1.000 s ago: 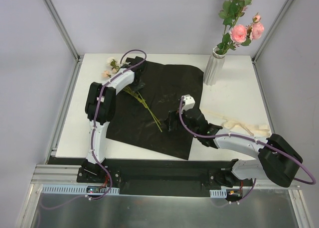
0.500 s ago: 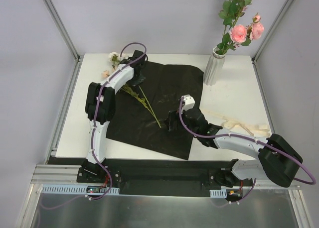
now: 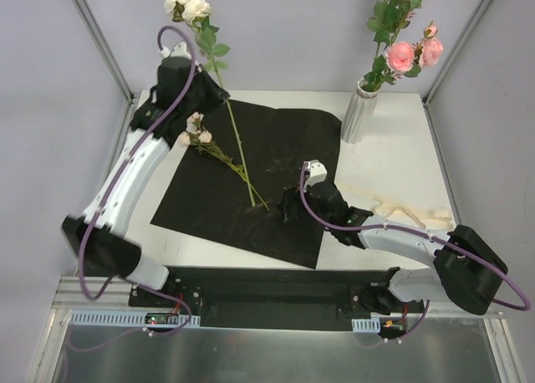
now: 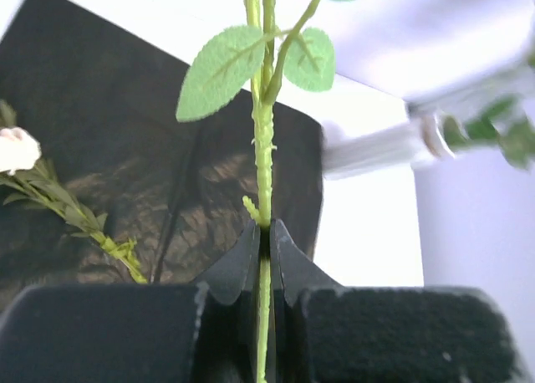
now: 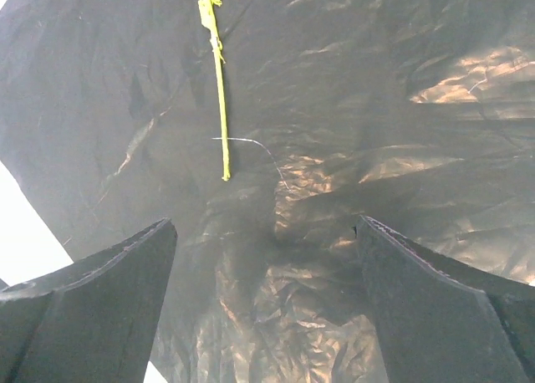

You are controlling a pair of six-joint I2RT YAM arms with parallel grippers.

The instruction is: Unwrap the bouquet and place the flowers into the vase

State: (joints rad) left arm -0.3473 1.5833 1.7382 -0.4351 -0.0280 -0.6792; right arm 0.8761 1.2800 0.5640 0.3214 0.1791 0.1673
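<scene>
Centrally, a crinkled black sheet (image 3: 284,140) covers the white table (image 3: 401,161) between pale grey walls (image 3: 50,90). Off the sheet's far left corner, left fingers (image 4: 248,262) pinch a white-bloomed flower (image 3: 191,11). Right fingers (image 3: 290,206) gape over its right side. The vase (image 3: 358,115) stands beside its far right corner.
</scene>
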